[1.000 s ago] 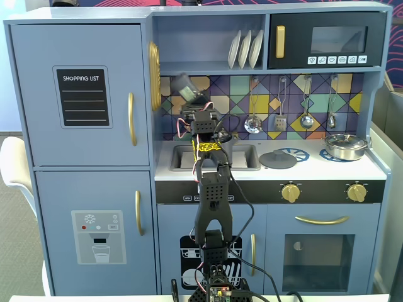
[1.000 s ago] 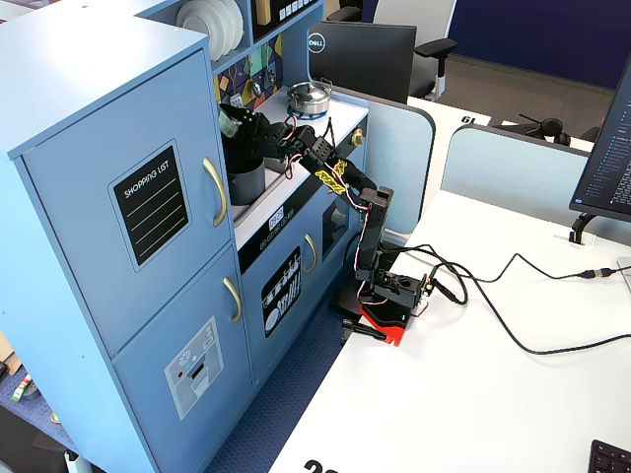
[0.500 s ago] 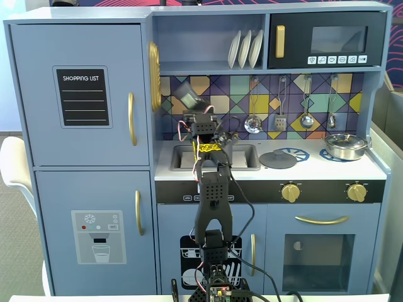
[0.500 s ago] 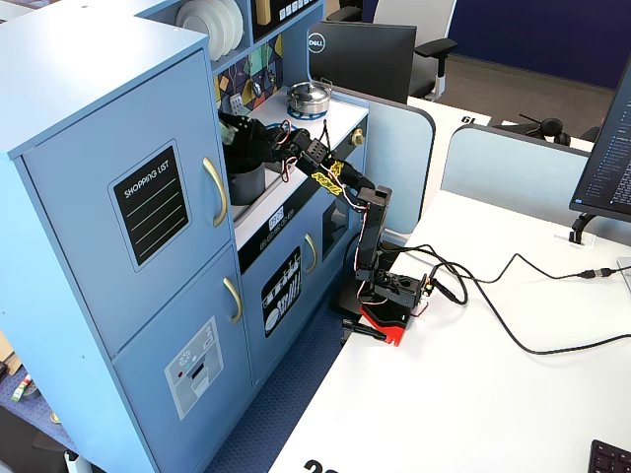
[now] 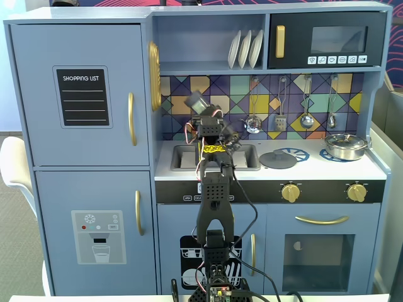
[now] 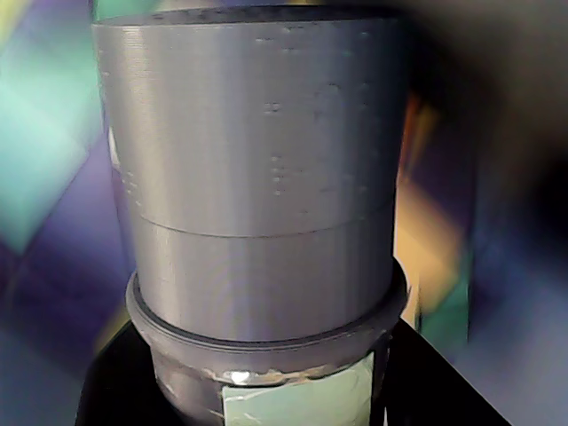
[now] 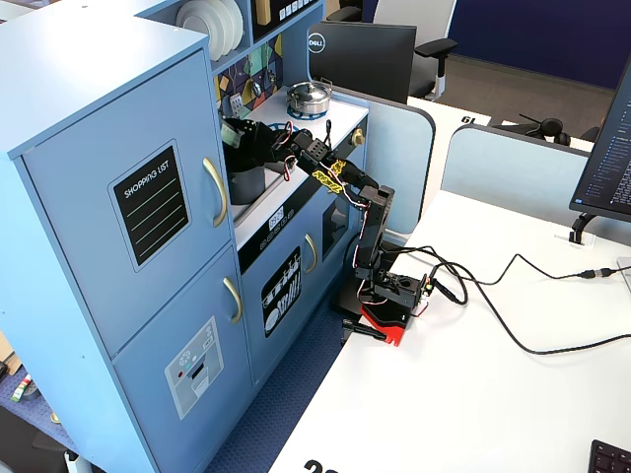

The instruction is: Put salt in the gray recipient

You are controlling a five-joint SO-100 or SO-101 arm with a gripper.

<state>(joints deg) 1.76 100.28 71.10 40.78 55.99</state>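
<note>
Tilted gray salt point(image 6: 257, 204), lighter cap, pale green label, clamped in the claw point(image 5: 203, 112).

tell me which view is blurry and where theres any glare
Wrist view: the salt fills the frame fairly sharp, with the tiled backdrop behind it smeared out of focus. Fixed views: both evenly lit and sharp, with a small bright glint on the silver pan and a soft blur on the raised shaker.

The end effector point(image 5: 200, 108) has carried the salt point(image 5: 196, 101) slightly rightward, seemingly tilting it further.
</note>
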